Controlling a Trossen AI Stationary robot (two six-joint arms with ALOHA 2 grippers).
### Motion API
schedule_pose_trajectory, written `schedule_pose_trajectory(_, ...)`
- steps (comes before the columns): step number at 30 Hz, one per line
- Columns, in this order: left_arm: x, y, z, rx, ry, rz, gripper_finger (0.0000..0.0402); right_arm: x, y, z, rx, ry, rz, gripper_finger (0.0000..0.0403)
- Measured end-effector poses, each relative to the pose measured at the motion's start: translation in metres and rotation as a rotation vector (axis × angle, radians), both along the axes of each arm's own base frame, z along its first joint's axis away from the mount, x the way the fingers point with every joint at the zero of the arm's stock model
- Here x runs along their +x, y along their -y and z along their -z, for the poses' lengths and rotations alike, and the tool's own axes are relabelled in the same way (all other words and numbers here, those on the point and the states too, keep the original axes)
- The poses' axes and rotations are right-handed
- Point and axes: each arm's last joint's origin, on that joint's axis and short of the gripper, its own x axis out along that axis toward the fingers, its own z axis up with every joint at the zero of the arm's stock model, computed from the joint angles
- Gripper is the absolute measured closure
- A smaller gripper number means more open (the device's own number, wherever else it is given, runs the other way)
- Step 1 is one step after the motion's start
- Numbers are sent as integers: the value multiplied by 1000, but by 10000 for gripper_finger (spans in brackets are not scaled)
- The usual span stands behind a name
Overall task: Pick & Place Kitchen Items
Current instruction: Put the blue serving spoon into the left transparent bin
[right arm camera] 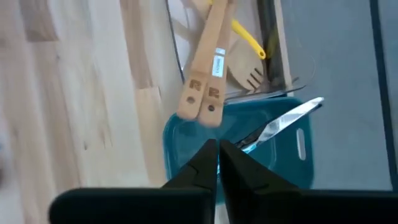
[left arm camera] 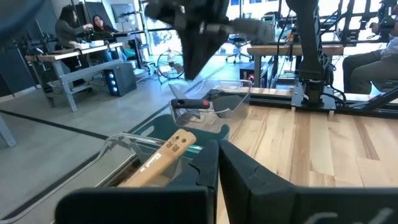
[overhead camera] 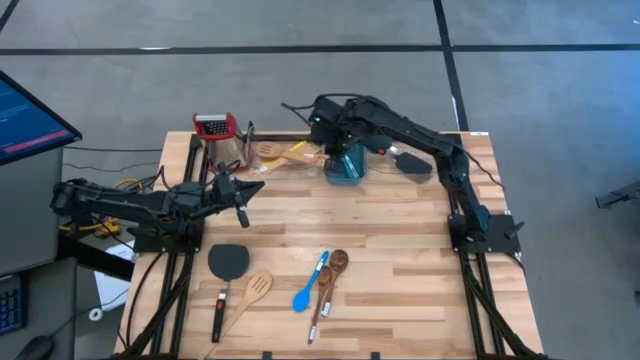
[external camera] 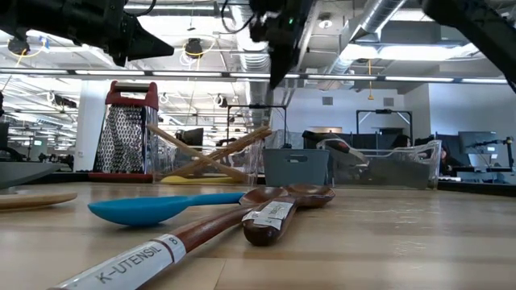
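Several kitchen items lie flat on the near half of the table: a black spatula (overhead camera: 228,262), a pale slotted spatula (overhead camera: 251,294), a blue spoon (overhead camera: 307,291) and two dark-brown wooden spoons (overhead camera: 331,272). More pale wooden utensils (right arm camera: 205,87) and a yellow one (right arm camera: 247,36) rest in a clear bin (overhead camera: 272,152) at the far edge, their handles sticking out over its rim. My right gripper (right arm camera: 217,152) hangs shut and empty above the teal tub (right arm camera: 186,134), pointing steeply down. My left gripper (overhead camera: 246,194) waits shut at the table's left.
A red-topped grater (overhead camera: 214,127) stands at the far left, beside the bin. A second clear bin (overhead camera: 411,161) with a dark item sits right of the tub. A shiny metal piece (right arm camera: 281,122) lies in the tub. Bare wood spans the table's middle and right.
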Motion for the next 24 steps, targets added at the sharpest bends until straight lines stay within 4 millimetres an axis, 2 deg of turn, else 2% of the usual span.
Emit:
schedule_pose_trajectory(8, 0, 0, 1, 0, -6, 0, 400, -29, -29, -46, 106, 121, -97, 400)
schedule_pose_trajectory(13, 0, 0, 3, 1, -27, 0, 400, -41, -51, -59, 124, 161, -159, 401)
schedule_pose_trajectory(19, 0, 0, 4, 0, -37, 0, 400, -55, -72, -53, 113, 216, -205, 402)
schedule_pose_trajectory(24, 0, 0, 4, 0, -37, 0, 400, -78, -82, -28, 102, 297, -210, 402)
